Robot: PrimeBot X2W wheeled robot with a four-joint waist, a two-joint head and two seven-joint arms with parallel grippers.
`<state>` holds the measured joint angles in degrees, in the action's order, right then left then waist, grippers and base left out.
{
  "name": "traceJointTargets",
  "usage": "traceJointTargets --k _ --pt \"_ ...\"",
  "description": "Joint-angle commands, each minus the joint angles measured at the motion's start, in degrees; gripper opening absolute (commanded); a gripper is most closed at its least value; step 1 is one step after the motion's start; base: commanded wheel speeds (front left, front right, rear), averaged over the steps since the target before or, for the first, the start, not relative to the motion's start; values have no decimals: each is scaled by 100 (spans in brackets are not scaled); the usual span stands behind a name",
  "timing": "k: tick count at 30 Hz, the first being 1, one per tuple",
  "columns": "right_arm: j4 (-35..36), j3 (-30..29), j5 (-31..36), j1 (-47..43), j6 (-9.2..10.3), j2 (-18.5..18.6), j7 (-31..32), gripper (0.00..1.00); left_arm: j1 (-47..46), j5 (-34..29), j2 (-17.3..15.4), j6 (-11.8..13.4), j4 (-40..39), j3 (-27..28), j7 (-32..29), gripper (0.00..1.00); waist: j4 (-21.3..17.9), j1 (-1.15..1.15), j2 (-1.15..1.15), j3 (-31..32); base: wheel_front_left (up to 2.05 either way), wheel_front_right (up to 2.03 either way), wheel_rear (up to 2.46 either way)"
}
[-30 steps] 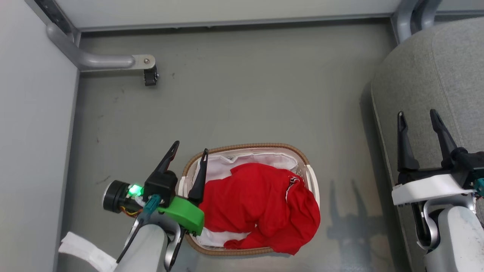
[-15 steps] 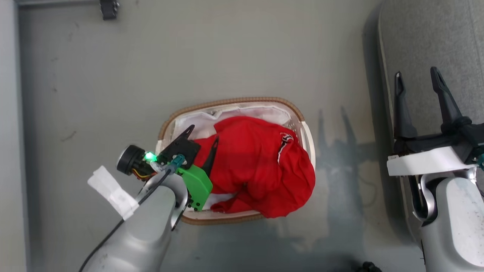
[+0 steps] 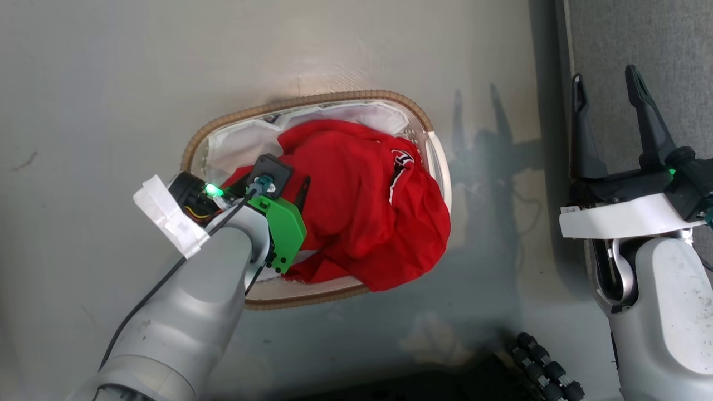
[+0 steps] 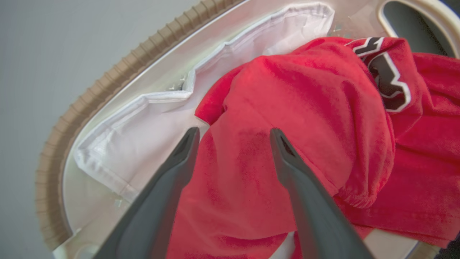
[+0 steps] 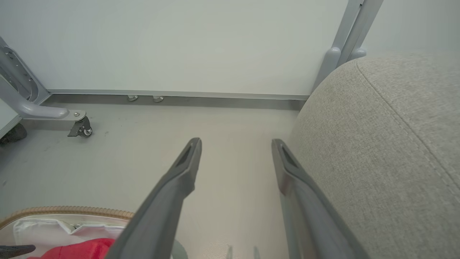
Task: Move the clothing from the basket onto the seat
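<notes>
**Grasp step: left gripper over the red pile, nothing held**

Step in hand, as I read it, is the first pick. The left gripper [image 4: 234,132] is down inside the basket [image 3: 312,100], fingers spread wide, straddling a raised fold at the left end of the clothing [image 3: 356,211]. It holds nothing. I cannot tell whether the tips touch the fabric or sit just above it. One finger is at the border where red meets the white liner [image 4: 143,133], and the other is on red.

All the clothing is in the basket, heaped toward its right side. One flap hangs over the near-right rim, and the emblem [image 3: 400,161] faces up near the far right. None is on the seat [image 3: 657,39].

The right gripper [image 3: 604,75] is wide open and empty. It hangs over the seat's left edge, well apart from the basket.

Next move probably calls for pushing a little deeper and closing on the fold, red only. The liner lies right beside the left finger and could get pinched along with it. After that comes a lift high enough to clear the rim, then a carry right to the seat.

Room: the floor [image 3: 111,83] around the basket is bare, and a strip of floor lies between basket and seat. The seat's rounded edge stands higher than the floor, so the load must go up and over. The right arm sits in that path and may need to give way.
</notes>
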<state>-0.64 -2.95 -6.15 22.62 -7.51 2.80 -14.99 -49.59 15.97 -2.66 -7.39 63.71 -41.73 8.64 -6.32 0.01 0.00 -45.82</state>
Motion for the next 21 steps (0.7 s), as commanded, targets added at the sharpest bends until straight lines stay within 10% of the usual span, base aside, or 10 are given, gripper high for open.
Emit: traceJointTargets --k 1,11,13,14,17,21 --pt "34 33 -66 78 4 15 -30 100 -165 62 -41 -14 75 -35 -39 100 -208 -1 0 -284 0 0 0" --pt "-15 167 -258 133 4 16 -30 100 -294 473 -39 -14 240 -501 -357 100 -368 -1 0 -463 0 0 0" --pt "-30 175 -279 133 4 17 -30 100 -273 564 -40 -15 214 -620 -384 70 -378 -1 0 -464 0 0 0" --pt "-36 176 -296 128 4 17 -30 100 -229 644 -39 -15 173 -706 -375 38 -378 -1 0 -456 0 0 0" --pt "-64 147 -303 106 4 17 -30 100 -134 781 -39 -15 88 -885 -324 4 -348 -1 0 -405 0 0 0" --pt "-109 118 -278 73 4 18 -30 100 -34 960 -39 -15 47 -1038 -110 0 -252 -1 0 -259 0 0 0"
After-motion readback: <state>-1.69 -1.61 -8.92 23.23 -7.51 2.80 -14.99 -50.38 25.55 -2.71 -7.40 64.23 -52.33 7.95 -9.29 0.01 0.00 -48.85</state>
